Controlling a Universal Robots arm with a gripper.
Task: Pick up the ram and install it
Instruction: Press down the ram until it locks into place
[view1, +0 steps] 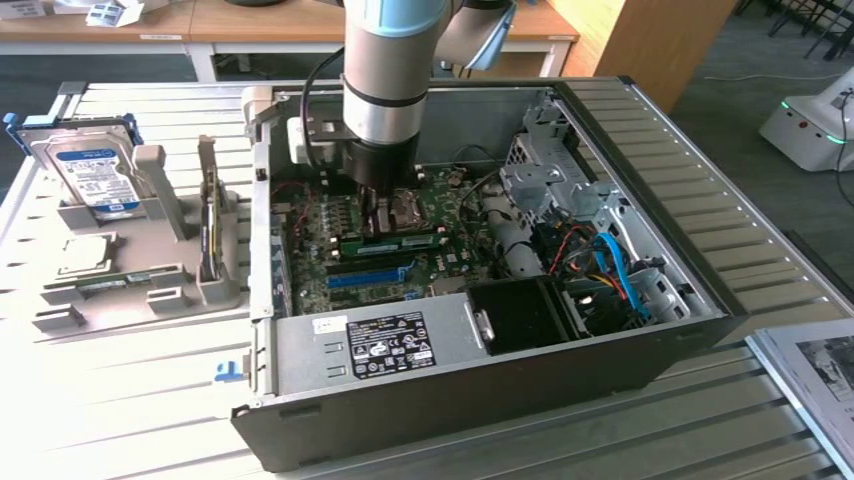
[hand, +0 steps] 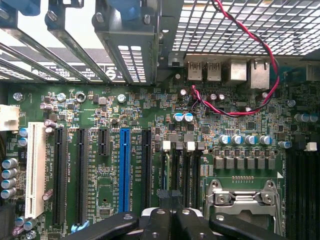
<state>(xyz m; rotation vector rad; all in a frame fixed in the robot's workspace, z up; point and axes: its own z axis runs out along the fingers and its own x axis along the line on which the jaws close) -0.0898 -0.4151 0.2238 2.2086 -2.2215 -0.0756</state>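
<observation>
Power supply (view1: 387, 345) with black label at near edge of open computer case (view1: 694, 300) on bench (view1: 120, 400). Gripper (view1: 395, 218) down inside case over motherboard (hand: 100, 165), fingers (hand: 165, 225) shut. Ram (view1: 390, 241) lies on motherboard just under fingers, behind blue slot (view1: 366, 276); whether gripped, cannot tell.

ram (view1: 395, 241): long narrow green stick with dark chips, standing on its long edge on the motherboard inside the open case, running side to side in the exterior view, about mid-board, nearer the board's far edge than the blue slot; whether fully seated can't tell
</observation>
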